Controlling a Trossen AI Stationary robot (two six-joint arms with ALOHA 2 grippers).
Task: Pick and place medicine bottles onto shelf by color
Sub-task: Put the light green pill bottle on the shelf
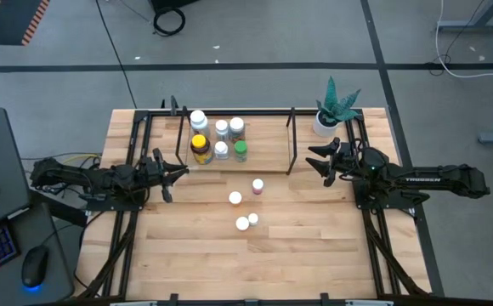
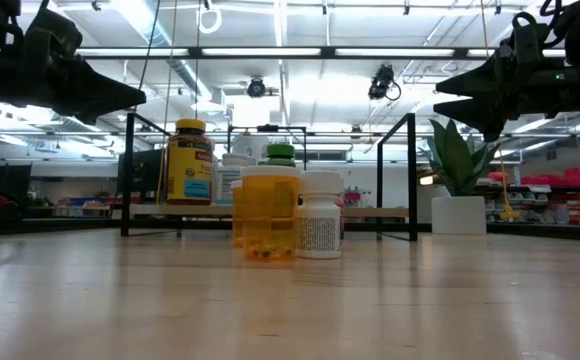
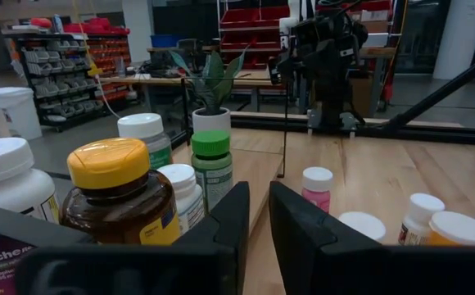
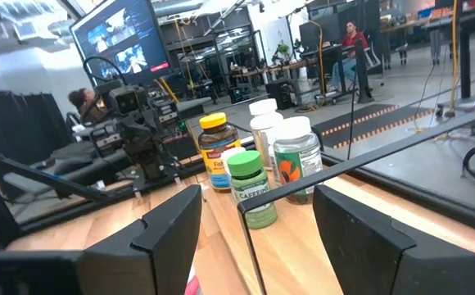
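Bottles are split between the shelf (image 1: 263, 153) and the open bench (image 1: 314, 246). Furthest left, the left end effector (image 1: 181, 172) hangs just off the shelf's left end, fingers closed on nothing. On the shelf stand six bottles: the amber bottle (image 1: 200, 148) with a yellow cap, a large white-capped bottle (image 1: 198, 120) behind it, three smaller white-capped ones beside them, and the green-capped bottle (image 1: 240, 151). In front of the shelf, on bare wood, sit four more: the pink-bodied bottle (image 1: 257, 184) and three white-topped ones (image 1: 242, 223). Right of the shelf, the right end effector (image 1: 316, 161) hovers with fingers parted and empty. The potted plant (image 1: 328, 115) stands behind it.
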